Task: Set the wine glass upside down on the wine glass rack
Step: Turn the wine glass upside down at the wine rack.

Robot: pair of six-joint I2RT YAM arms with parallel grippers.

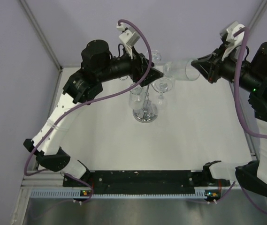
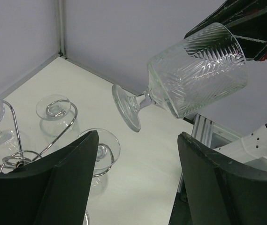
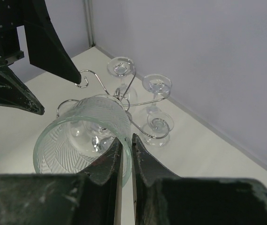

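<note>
The wine glass (image 1: 179,70) is clear with a cut pattern. It lies sideways in the air, foot pointing left toward the rack. My right gripper (image 1: 202,68) is shut on its rim, one finger inside the bowl and one outside, as seen in the right wrist view (image 3: 127,146). The glass also shows in the left wrist view (image 2: 196,77). The chrome wine glass rack (image 1: 145,114) stands mid-table, with its scroll arms (image 3: 124,96) just beyond the held glass. My left gripper (image 2: 138,136) is open and empty, over the rack top (image 1: 153,75).
Other clear glasses hang upside down on the rack arms (image 1: 163,87) (image 1: 136,96) (image 3: 157,85) (image 3: 120,68). Lavender walls with a metal corner post (image 2: 61,28) close the back. The table's right edge has a metal rail (image 2: 203,129).
</note>
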